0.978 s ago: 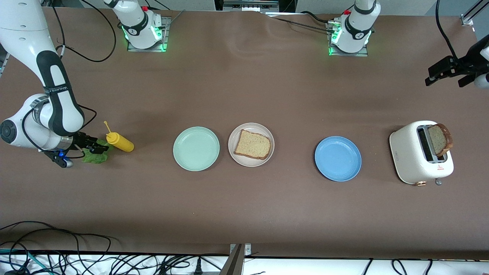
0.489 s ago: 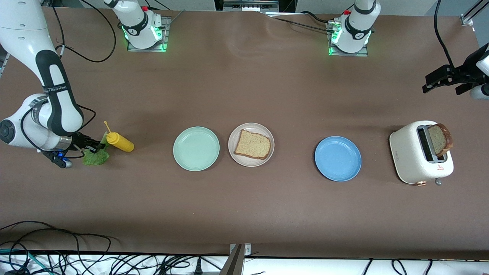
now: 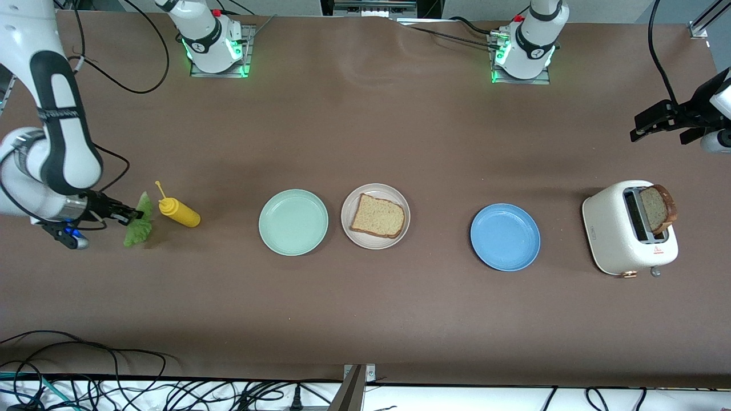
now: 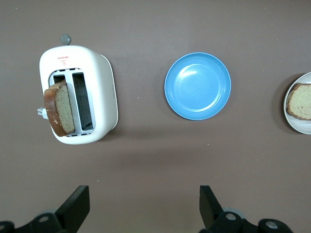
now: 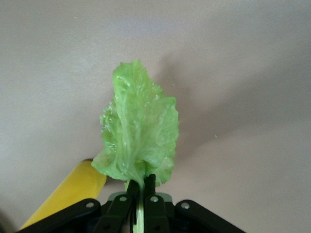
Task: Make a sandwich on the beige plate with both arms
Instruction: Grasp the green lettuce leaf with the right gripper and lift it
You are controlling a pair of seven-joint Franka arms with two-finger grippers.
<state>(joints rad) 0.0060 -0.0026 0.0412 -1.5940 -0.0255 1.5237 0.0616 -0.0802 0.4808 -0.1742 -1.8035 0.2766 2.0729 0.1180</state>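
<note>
We find the right gripper [image 3: 130, 216] at the right arm's end of the table, pinched tight on the stem of the lettuce leaf [image 3: 139, 227]. In the right wrist view the fingers [image 5: 127, 204] press together on the stalk and the leaf [image 5: 138, 141] hangs clear of the brown table [image 3: 365, 308]. A yellow squeeze bottle [image 3: 178, 212] lies on its side just beside the leaf.

We note the beige plate [image 3: 349, 228] near the table's middle, one bread slice [image 3: 377, 216] flat on it, between a mint green plate [image 3: 293, 222] and a blue plate [image 3: 505, 237]. A second bread slice [image 3: 658, 206] stands in a slot of the white toaster [image 3: 619, 240] toward the left arm's end.

The left gripper [image 3: 665, 119] waits in the air over bare table by that end, its fingers [image 4: 77, 208] spread wide, holding nothing.
</note>
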